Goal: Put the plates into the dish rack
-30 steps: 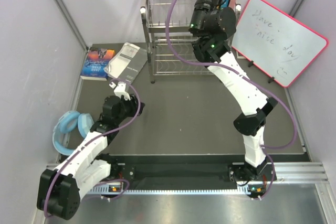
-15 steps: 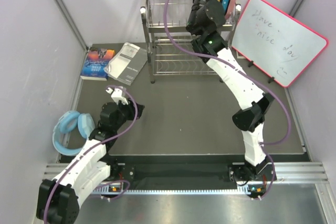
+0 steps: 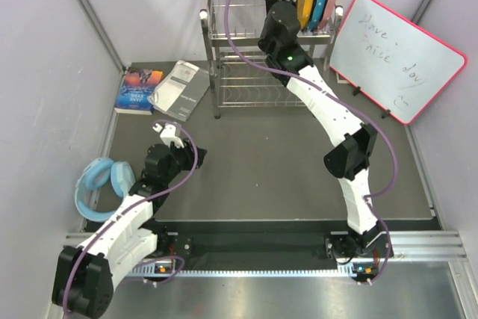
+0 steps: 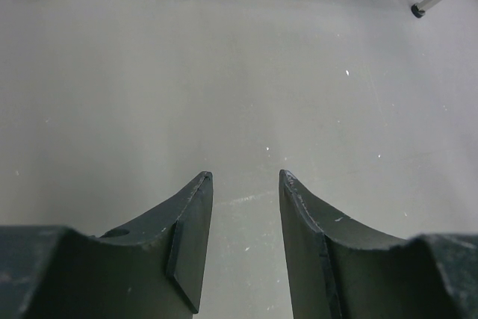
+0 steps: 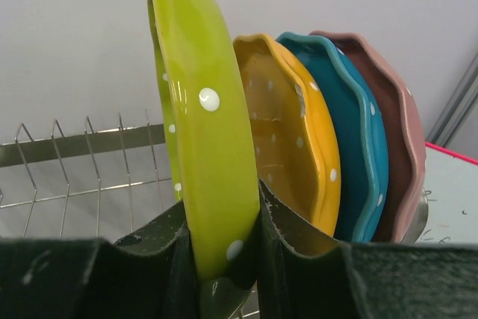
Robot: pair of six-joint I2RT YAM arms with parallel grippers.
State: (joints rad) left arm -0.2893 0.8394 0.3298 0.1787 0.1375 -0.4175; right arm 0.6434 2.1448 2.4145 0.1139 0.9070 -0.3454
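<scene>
Swung leftward, right fingers (image 5: 299, 252) clamp yellow-green plate (image 5: 209, 147) upright, edge-on; left fingers (image 4: 187, 237) apart.

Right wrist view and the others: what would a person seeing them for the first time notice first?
The yellow-green plate stands out, held upright in the right hand beside the orange plate, blue plate and pink plate, lined up on top of the dish rack. Right of the rack leans a red-framed whiteboard with handwriting. The left hand hangs open over the dark table.
</scene>
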